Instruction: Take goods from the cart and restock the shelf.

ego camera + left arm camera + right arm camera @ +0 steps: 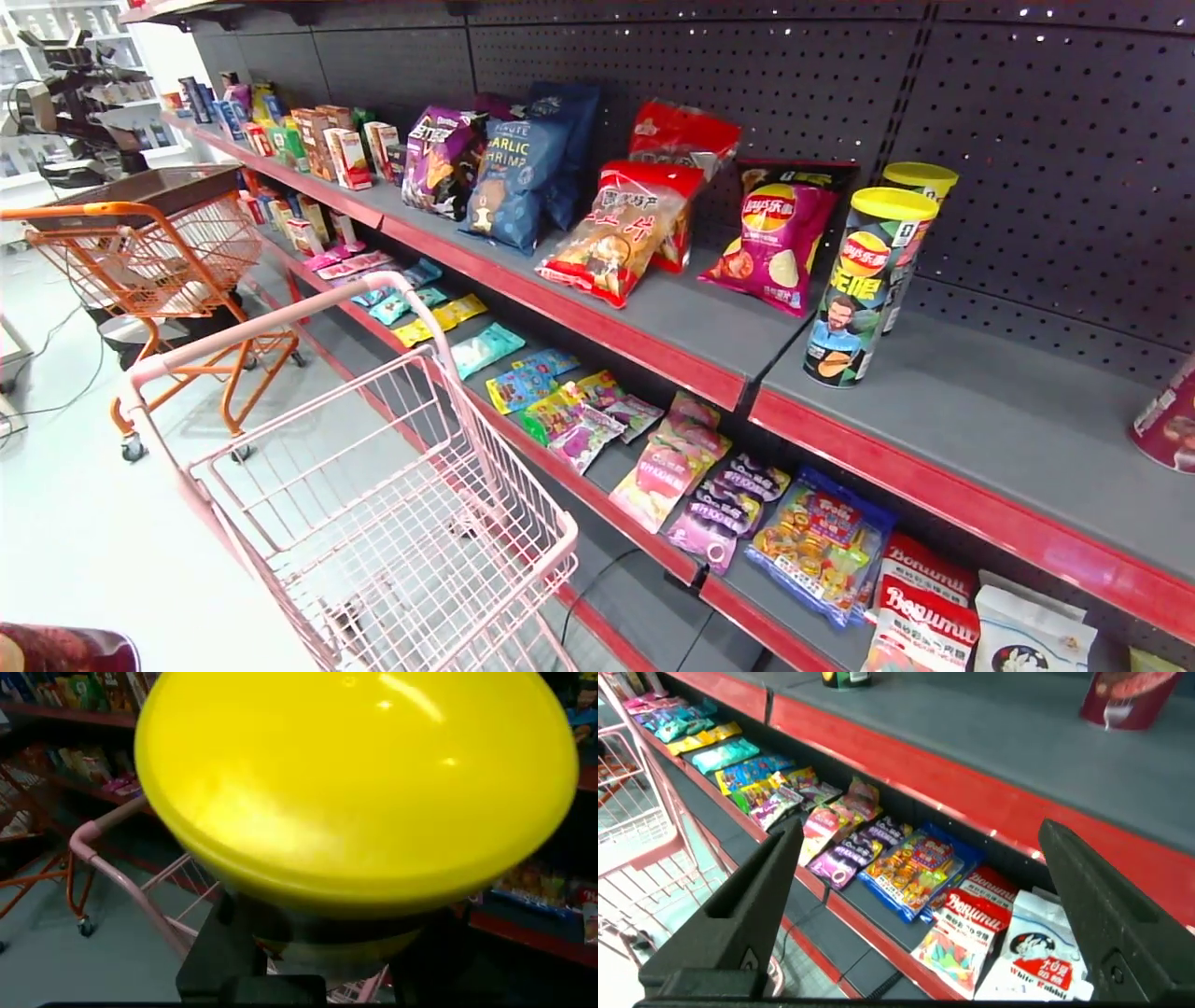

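Head view: floor shows through the pink cart's (280,322) wire basket. The top shelf (980,411) has open grey deck between two yellow-lid cans (868,285) and a red tub (1167,420) at the edge.

Left wrist view: the left gripper (327,971) is clamped round a yellow-lidded chip can (355,784), with the cart rim behind it.

Right wrist view: the right gripper (923,835) gapes wide in front of the lower shelf's candy bags (906,868).

Yellow-lidded can (355,784) held in left end effector (327,961), pink wire cart (280,317) beside red-edged shelf (934,411)
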